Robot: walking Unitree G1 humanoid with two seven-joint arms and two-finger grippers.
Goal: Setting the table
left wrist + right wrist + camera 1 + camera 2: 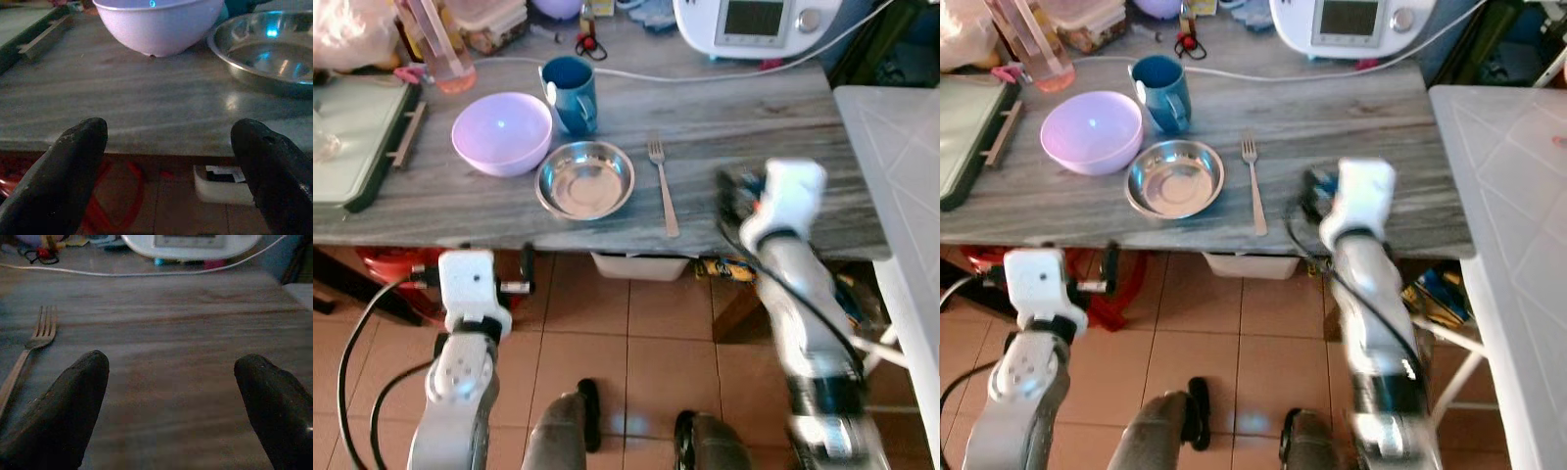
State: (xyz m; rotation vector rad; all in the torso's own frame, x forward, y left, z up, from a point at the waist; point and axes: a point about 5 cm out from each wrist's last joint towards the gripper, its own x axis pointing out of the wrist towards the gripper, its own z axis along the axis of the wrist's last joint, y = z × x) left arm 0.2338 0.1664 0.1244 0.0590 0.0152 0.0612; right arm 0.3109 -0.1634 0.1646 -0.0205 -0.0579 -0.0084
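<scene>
As it gapes empty, right pincer (171, 406) beside fork (29, 345), apart

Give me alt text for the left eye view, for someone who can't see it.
A grey wood-grain table holds a lilac bowl, a blue mug, a steel dish and a fork to its right. The right gripper is over the table's near edge, blurred; the left gripper is below the edge, jaws open.

Right claw (171, 406) spread wide – fork (29, 355) nr it.
</scene>
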